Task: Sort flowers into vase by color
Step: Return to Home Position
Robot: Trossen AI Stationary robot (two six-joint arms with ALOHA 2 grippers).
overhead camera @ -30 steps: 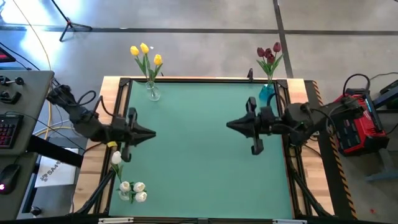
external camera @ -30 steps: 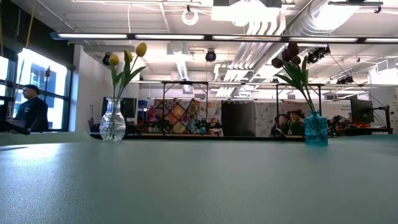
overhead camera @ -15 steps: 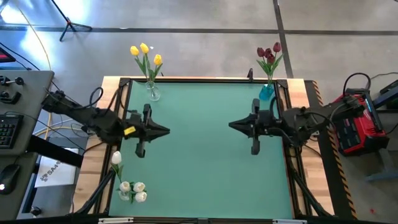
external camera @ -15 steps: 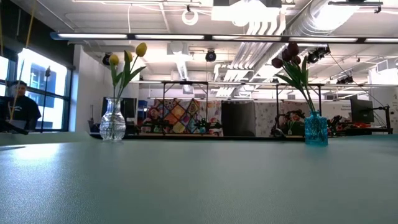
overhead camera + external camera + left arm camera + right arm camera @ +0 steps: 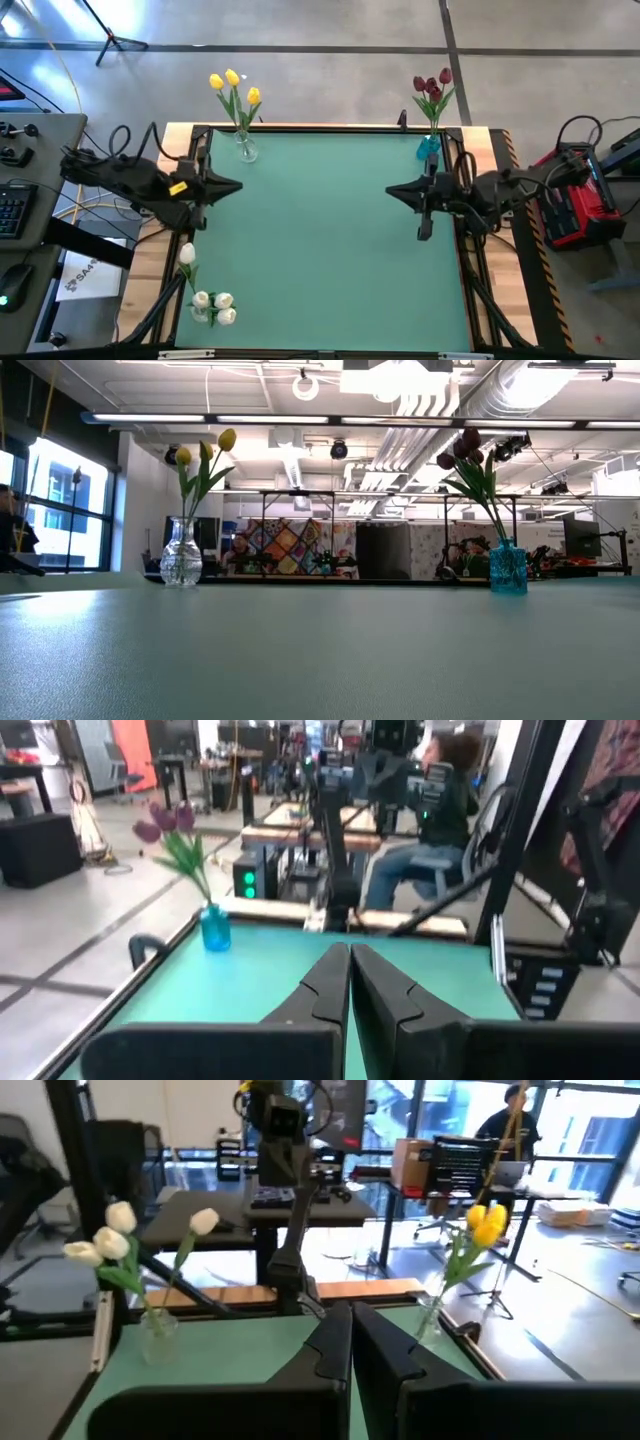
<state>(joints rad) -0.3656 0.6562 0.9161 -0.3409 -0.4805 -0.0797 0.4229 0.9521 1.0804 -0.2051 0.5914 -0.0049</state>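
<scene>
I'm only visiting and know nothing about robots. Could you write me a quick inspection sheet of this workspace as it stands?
Surface: green table top, bare in the middle.
Job's things: yellow tulips in a clear vase at the far-left corner; dark red tulips in a blue vase at the far-right corner; white tulips in a second clear vase at the near-left corner.
Clutter: nothing seen.
Grippers: left gripper shut and empty at the left edge; right gripper shut and empty near the right edge.
Cables: cables loop beside each arm, off the table.
Surroundings: keyboard on a side desk, red device, seated person beyond the table.
</scene>
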